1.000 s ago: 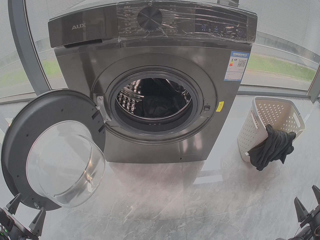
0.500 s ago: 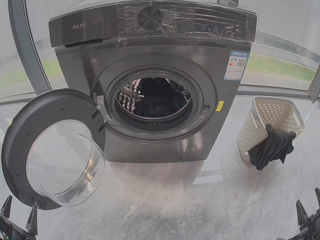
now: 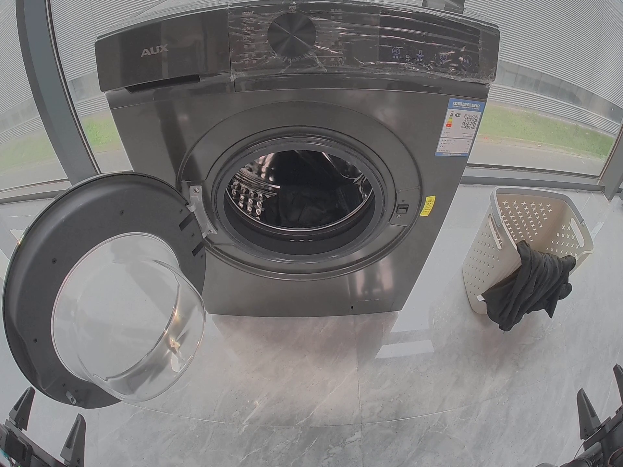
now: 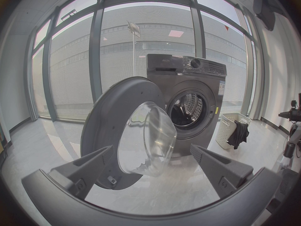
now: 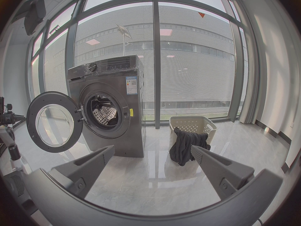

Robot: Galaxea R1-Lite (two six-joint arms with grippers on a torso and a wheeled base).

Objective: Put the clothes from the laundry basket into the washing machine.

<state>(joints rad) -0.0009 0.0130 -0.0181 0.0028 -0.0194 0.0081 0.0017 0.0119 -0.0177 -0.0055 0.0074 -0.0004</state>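
The grey washing machine (image 3: 292, 157) stands ahead with its round door (image 3: 97, 287) swung open to the left. Dark cloth lies inside the drum (image 3: 300, 192). A white laundry basket (image 3: 538, 228) sits on the floor to the machine's right, with a black garment (image 3: 529, 287) draped over its front rim. The same garment (image 5: 185, 143) and basket (image 5: 196, 124) show in the right wrist view. My left gripper (image 3: 48, 426) is open and empty at the bottom left, below the door. My right gripper (image 3: 603, 397) is open and empty at the bottom right, short of the basket.
Glossy grey marble floor (image 3: 311, 377) spreads in front of the machine. Tall glass windows (image 5: 194, 57) run behind the machine and basket. The open door (image 4: 125, 132) juts out over the floor on the left.
My left gripper moved only slightly. My right gripper stayed almost still. The machine, basket and garment have not moved.
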